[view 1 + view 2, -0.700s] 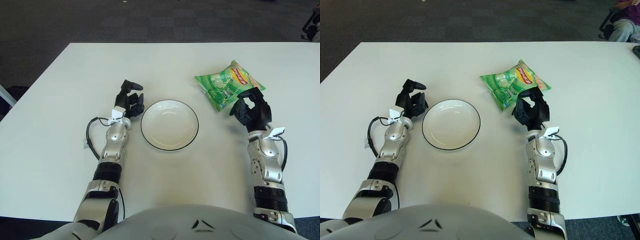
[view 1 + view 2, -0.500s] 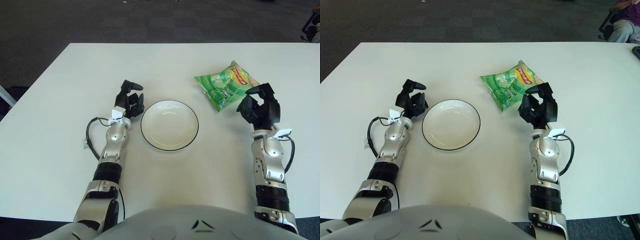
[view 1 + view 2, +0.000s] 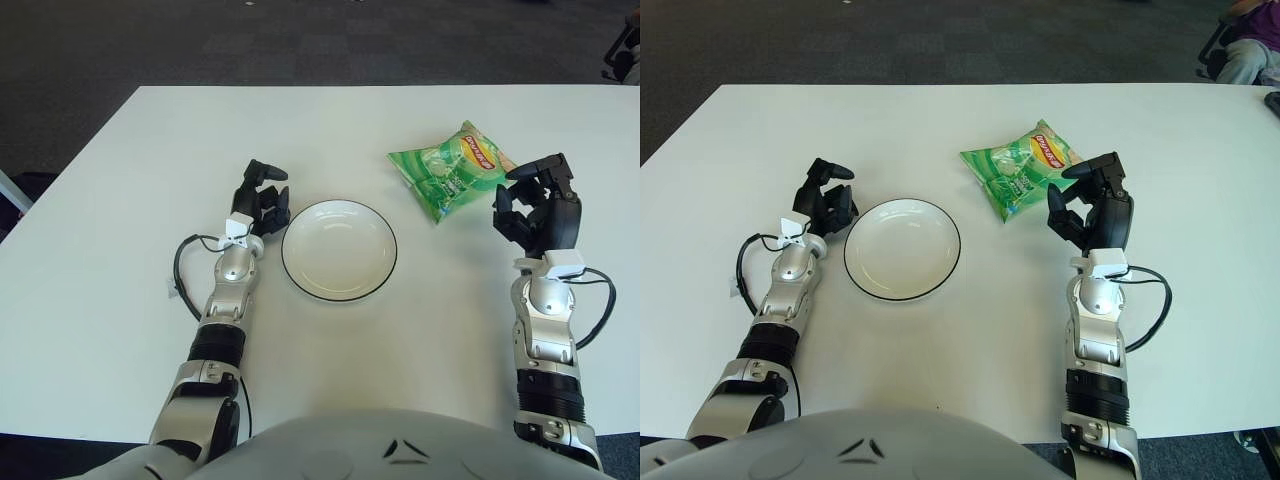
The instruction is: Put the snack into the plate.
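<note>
Dark carpet behind, white desk [image 3: 120, 170] fills the view. Snack [image 3: 447, 181], a green chip bag, lies flat toward the desk's right side, closer to the far edge than the near one, well apart from the plate [image 3: 339, 250], which sits mid-desk and has nothing in it.

Right hand [image 3: 538, 208] is just beside the bag's right end, raised, fingers half curled, holding nothing. It looks clear of the bag, though a fingertip overlaps the bag's corner in the right eye view, so light contact can't be ruled out. Left hand [image 3: 260, 203] shows just left of the plate, idle, fingers loosely curled on nothing.

Handling guess: bag is light, soft, air-puffed, with slick crinkly film and brittle contents. It will slide or squash under a hard squeeze. Best to pinch the near right corner or the crimped seam, or close gently across the narrow width.

Versus 0.7 s ago: the right hand was on the bag's lower right edge; now it has drawn back rightward. Bag, plate and left hand unchanged.
</note>
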